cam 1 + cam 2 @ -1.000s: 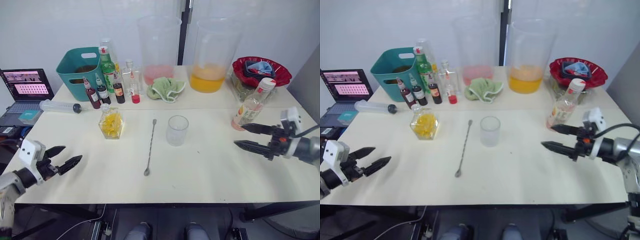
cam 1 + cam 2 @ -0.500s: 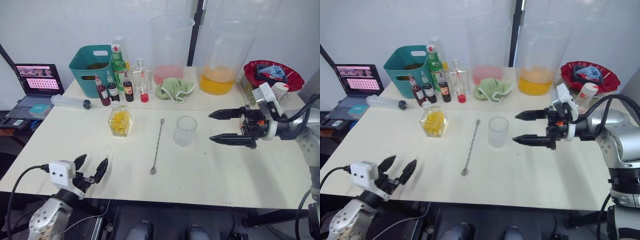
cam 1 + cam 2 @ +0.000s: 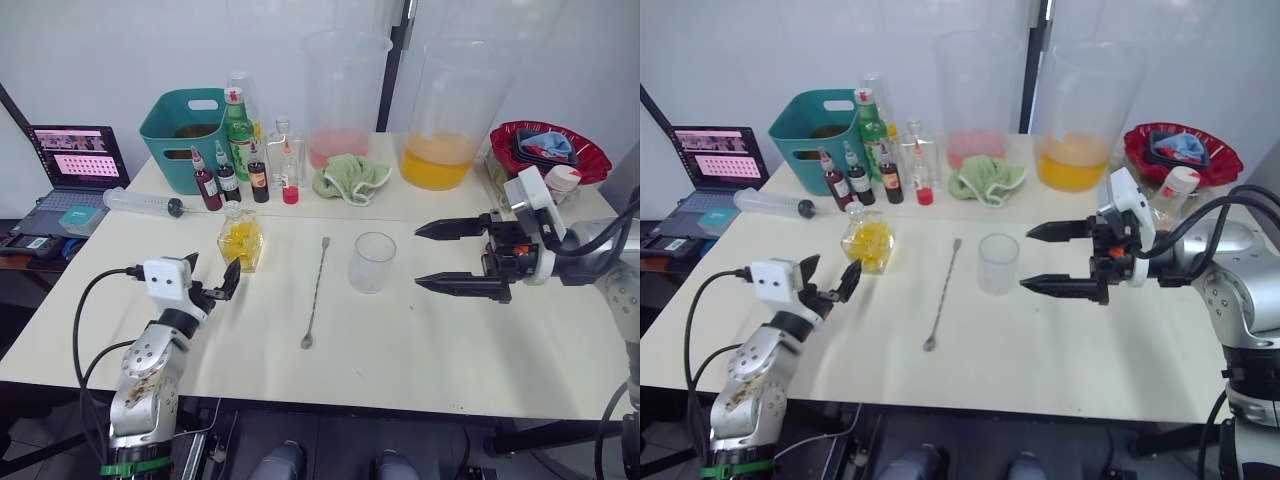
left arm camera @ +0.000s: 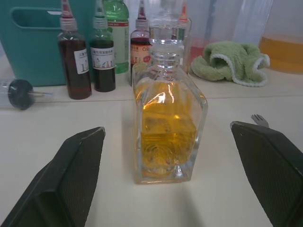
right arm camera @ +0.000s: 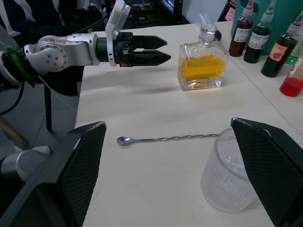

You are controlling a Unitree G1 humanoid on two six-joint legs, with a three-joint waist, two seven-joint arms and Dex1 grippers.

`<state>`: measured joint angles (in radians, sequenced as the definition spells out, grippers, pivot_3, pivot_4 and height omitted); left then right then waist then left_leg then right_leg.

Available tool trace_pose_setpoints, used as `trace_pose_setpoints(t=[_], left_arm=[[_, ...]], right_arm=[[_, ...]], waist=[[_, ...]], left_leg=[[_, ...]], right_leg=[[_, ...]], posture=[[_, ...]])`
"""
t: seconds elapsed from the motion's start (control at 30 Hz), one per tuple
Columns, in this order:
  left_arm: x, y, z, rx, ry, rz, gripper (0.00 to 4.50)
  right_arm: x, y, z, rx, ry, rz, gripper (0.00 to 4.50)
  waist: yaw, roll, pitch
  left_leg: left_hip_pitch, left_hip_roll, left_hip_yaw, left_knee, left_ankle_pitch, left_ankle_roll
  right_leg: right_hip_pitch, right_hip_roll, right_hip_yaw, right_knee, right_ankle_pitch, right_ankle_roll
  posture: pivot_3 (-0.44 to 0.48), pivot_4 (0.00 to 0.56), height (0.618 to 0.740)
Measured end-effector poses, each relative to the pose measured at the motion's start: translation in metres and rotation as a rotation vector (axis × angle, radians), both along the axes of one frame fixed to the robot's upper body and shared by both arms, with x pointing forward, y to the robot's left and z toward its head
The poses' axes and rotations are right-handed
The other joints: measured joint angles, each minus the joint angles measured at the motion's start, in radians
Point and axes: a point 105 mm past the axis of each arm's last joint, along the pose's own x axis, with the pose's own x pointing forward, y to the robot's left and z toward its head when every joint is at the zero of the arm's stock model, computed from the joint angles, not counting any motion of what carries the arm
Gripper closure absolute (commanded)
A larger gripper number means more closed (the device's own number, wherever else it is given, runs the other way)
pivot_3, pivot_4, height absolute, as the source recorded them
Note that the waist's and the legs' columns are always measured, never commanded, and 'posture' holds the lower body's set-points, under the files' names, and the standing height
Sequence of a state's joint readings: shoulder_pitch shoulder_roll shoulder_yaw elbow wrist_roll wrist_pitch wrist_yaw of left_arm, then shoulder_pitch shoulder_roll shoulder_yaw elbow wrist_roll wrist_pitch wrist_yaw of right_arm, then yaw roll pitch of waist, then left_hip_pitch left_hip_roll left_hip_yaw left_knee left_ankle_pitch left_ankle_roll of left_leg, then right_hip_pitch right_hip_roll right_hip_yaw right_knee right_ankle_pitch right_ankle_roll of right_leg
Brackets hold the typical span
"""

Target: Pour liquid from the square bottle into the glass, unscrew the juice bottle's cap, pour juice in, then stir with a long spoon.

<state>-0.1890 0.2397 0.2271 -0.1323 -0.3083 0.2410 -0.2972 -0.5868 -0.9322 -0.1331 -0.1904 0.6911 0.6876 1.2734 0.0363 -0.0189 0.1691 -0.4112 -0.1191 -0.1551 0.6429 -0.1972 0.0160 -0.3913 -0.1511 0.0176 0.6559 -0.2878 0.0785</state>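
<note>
You had left gripper [image 3: 212, 285] spread wide just short of square bottle [image 3: 241, 239] — lined up to grab. Right gripper [image 3: 448, 256] gaped beside glass [image 3: 371, 262], likely to steady it. Spoon [image 3: 316, 290] lay between.

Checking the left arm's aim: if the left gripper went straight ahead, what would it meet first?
Most likely the square bottle, which stands centred between the open left gripper's fingers, just ahead of them.

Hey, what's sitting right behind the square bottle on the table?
Behind the square bottle stand small dark sauce bottles, a green glass bottle and a teal basket. The bottle's neck covers part of a clear bottle behind it, so its contents can't be made out.
</note>
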Motion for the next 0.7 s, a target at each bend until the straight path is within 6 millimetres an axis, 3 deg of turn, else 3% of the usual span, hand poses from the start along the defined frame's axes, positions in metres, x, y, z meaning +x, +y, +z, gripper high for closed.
trace_pose_setpoints(t=[0.57, 0.7], left_arm=[[0.048, -0.021, -0.007, -0.003, 0.034, 0.057, 0.0], [0.064, -0.025, 0.002, 0.031, 0.021, 0.077, 1.13]], right_arm=[[0.008, -0.004, 0.004, 0.002, -0.016, -0.04, 0.04], [0.01, -0.005, 0.004, -0.003, -0.024, -0.049, 0.0]], waist=[[0.001, -0.001, 0.001], [0.001, -0.002, 0.001]], left_leg=[[-0.001, 0.0, 0.0, 0.001, 0.0, 0.0], [-0.002, -0.001, -0.001, 0.002, 0.0, 0.0]], right_leg=[[0.0, 0.0, 0.0, 0.0, 0.0, 0.0], [0.0, 0.0, -0.001, 0.0, 0.001, 0.001]], posture=[[0.0, 0.15, 0.74], [0.0, 0.15, 0.74]])
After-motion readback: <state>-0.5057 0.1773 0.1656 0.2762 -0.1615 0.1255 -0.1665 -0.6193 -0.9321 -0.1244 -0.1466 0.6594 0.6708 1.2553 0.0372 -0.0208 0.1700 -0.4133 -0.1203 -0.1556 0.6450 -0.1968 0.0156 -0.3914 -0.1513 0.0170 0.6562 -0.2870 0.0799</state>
